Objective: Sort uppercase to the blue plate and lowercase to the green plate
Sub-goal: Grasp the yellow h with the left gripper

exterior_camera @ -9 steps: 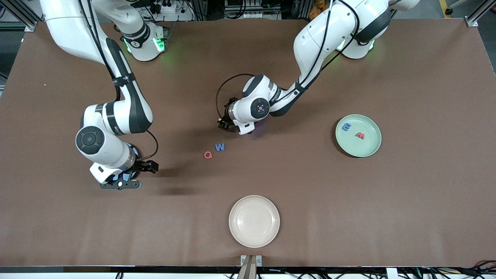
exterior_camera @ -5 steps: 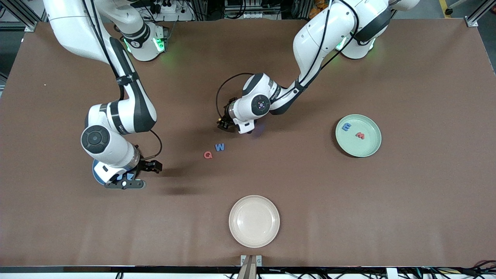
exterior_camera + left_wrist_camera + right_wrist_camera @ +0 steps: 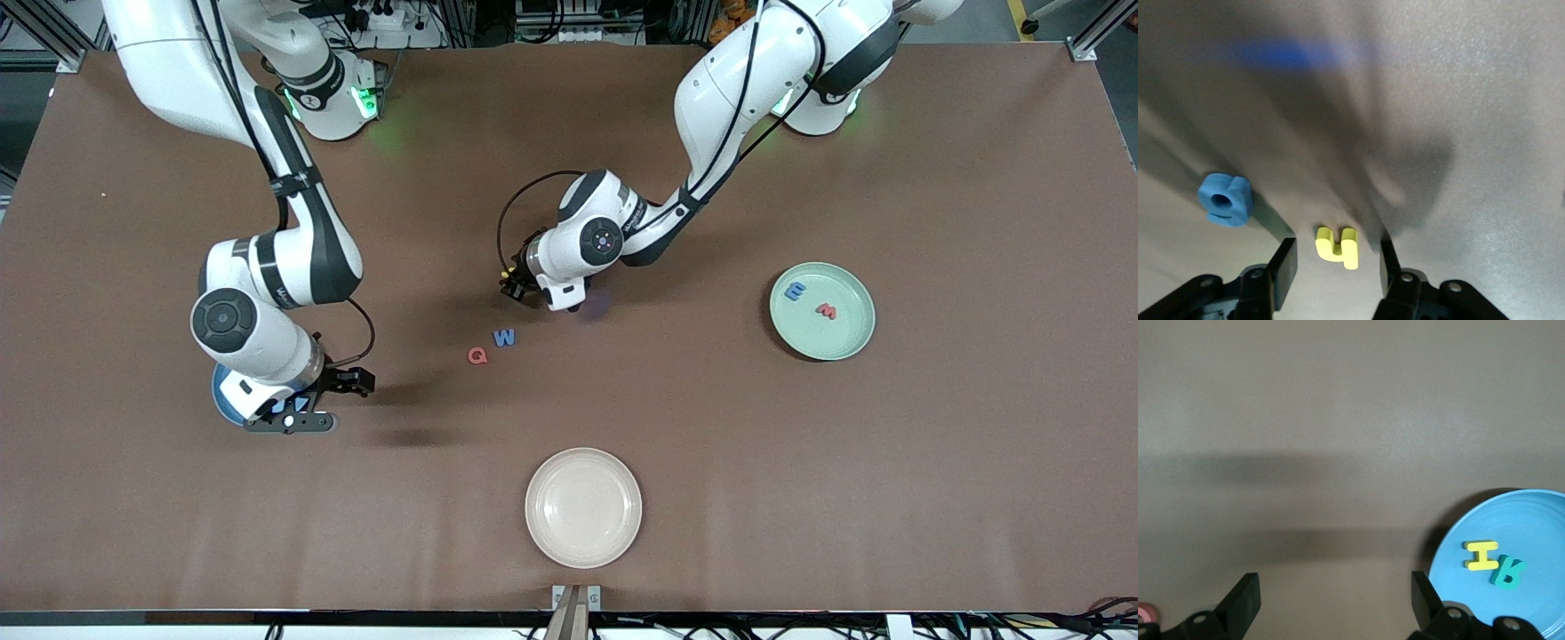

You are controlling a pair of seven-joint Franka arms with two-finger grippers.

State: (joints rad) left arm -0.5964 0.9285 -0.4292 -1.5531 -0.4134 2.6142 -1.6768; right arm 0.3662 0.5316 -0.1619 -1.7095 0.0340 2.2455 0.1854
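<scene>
A yellow lowercase h [image 3: 1337,247] lies flat on the table between the fingers of my left gripper [image 3: 1337,267]. The jaws stand open, with a gap on each side of the letter. A blue lowercase letter [image 3: 1225,200] lies beside it. From the front, the left gripper [image 3: 516,283] hangs low over the table's middle and hides the blue letter and most of the yellow one. The red Q [image 3: 477,356] and blue W [image 3: 504,337] lie just nearer the camera. My right gripper [image 3: 348,382] is open and empty beside the blue plate [image 3: 1538,520], which holds the yellow H [image 3: 1481,555] and teal R [image 3: 1509,573].
The green plate [image 3: 845,342] stands toward the left arm's end with a blue letter [image 3: 794,291] and a red letter [image 3: 827,311] in it. A cream plate [image 3: 582,507] sits near the front edge. The right arm covers most of the blue plate [image 3: 220,396].
The right arm has drifted off the blue plate toward the table's middle, so a sliver of the plate's rim now shows. The left arm has barely shifted.
</scene>
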